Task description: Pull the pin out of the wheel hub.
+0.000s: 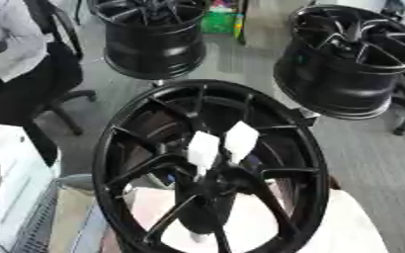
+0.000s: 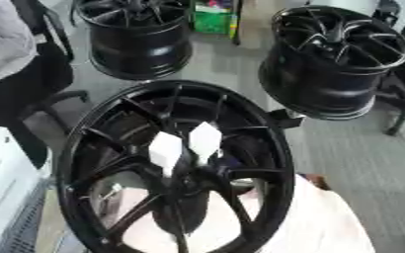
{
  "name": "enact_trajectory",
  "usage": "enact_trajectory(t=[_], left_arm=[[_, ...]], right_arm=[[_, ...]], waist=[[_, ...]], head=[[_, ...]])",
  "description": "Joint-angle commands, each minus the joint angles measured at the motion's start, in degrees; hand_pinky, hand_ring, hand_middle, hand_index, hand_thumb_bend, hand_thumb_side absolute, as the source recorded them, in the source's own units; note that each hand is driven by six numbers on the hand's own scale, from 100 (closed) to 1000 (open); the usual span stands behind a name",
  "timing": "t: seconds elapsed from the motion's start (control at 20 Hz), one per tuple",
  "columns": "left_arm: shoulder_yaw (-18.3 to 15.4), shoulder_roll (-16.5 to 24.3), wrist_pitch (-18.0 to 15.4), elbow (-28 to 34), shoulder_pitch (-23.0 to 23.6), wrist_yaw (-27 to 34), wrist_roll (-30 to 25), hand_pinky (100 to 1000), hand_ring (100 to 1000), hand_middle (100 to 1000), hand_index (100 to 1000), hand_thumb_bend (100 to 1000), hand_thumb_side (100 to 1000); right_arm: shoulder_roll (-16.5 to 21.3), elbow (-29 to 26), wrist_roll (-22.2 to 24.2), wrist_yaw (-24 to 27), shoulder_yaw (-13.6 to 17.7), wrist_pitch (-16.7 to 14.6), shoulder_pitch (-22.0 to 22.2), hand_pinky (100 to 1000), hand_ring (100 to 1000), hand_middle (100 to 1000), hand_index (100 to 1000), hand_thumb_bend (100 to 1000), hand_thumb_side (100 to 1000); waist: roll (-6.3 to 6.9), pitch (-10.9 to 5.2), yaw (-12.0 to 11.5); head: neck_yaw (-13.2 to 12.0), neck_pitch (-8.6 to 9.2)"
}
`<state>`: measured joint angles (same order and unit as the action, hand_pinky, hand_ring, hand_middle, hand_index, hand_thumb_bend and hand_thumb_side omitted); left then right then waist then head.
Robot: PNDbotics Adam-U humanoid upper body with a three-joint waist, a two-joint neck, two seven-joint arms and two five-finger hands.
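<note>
A large black spoked wheel hub (image 1: 316, 163) stands tilted in the middle of both views, its open face toward me. At its centre two white cube-shaped blocks stick out side by side: the left one (image 1: 203, 149) and the right one (image 1: 240, 141). They sit on something at the hub's middle, and I cannot make out a pin beneath them. Neither of my hands shows in either view.
The hub rests on a pale cloth-covered surface (image 1: 357, 230). Two more black wheels are held up above the grey floor behind, one at the top middle (image 1: 150, 47) and one at the upper right (image 1: 344, 74). A white table (image 1: 7, 178) lies at the left, an office chair (image 1: 63, 99) beyond it.
</note>
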<state>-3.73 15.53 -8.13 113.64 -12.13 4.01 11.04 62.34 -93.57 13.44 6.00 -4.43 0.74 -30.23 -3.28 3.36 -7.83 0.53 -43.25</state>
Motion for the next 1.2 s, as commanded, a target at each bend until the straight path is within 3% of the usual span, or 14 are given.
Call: enact_trajectory(t=[0.05,0.45,0.65,0.8,1.2], left_arm=[[-0.03,0.85,-0.02,0.95,-0.96,0.1,-0.1,754,859,671,841,100,697],[0.22,1.16,0.15,0.95,-1.09,0.29,-0.4,754,859,670,841,100,697],[0.34,1.27,0.23,0.95,-1.08,0.38,-0.54,753,859,670,841,100,697],[0.38,1.24,0.26,0.95,-1.01,0.47,-0.59,753,859,670,841,100,697],[0.42,1.09,0.41,0.95,-0.82,0.6,-0.65,754,860,669,841,100,698]], right_arm=[[3.3,-0.55,4.6,-4.26,-2.58,-1.0,-2.38,842,779,761,813,100,367],[4.89,-2.15,17.92,-11.01,-11.31,-7.81,-5.93,870,810,775,837,100,419],[3.83,-2.82,23.97,-12.37,-14.74,-10.87,-8.5,883,836,796,856,168,449],[1.93,-2.24,28.03,-12.37,-16.96,-12.27,-11.59,882,833,792,855,161,455],[-1.15,-4.72,27.66,-14.76,-21.75,-9.86,-15.36,878,827,783,847,178,452]], waist=[[0.01,-0.59,-0.12],[-0.57,-0.57,-0.71],[-0.69,-0.59,-0.87],[-0.69,-0.63,-0.79],[-0.67,-0.7,-0.72]], head=[[0.68,0.07],[1.84,0.09],[2.12,0.13],[2.32,0.07],[2.49,0.13]])
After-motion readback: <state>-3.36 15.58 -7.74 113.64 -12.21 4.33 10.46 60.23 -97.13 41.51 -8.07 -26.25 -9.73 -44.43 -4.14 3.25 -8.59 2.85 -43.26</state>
